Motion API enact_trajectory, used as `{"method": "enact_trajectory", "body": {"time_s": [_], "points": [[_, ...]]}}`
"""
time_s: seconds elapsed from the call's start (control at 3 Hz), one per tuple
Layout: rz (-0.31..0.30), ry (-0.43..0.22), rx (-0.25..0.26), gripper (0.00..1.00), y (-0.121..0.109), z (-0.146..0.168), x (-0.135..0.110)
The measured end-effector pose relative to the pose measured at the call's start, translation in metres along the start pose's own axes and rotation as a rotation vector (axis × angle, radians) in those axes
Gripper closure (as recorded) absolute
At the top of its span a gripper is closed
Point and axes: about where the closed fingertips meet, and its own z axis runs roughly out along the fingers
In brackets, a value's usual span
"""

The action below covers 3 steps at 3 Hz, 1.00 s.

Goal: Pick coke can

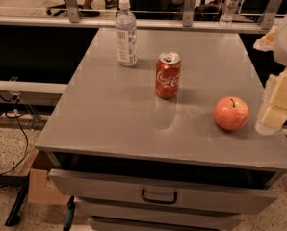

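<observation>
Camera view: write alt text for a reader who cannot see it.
A coke can stands upright in the middle of a grey table, with the gripper well off to its right at the picture's edge, near an apple. A water bottle stands behind the can to the left, and the top drawer is slightly open.

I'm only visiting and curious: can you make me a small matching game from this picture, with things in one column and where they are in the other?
Things:
1. coke can
2. water bottle
3. apple
4. gripper

Places:
A. far right edge of the view
B. rear left of the table
C. middle of the table
D. right side of the table, nearer the front

Pairs: 1-C, 2-B, 3-D, 4-A
</observation>
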Motion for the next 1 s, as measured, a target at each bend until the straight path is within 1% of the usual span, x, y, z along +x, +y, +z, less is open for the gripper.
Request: {"method": "enact_trajectory", "body": {"time_s": [0.33, 0.67, 1.0], "points": [[0.000, 0.000, 0.000, 0.00, 0.000, 0.000, 0.000], [0.032, -0.081, 0.010, 0.00, -0.006, 0.001, 0.002], [0.104, -0.258, 0.030, 0.00, -0.023, 0.017, 0.011]]}}
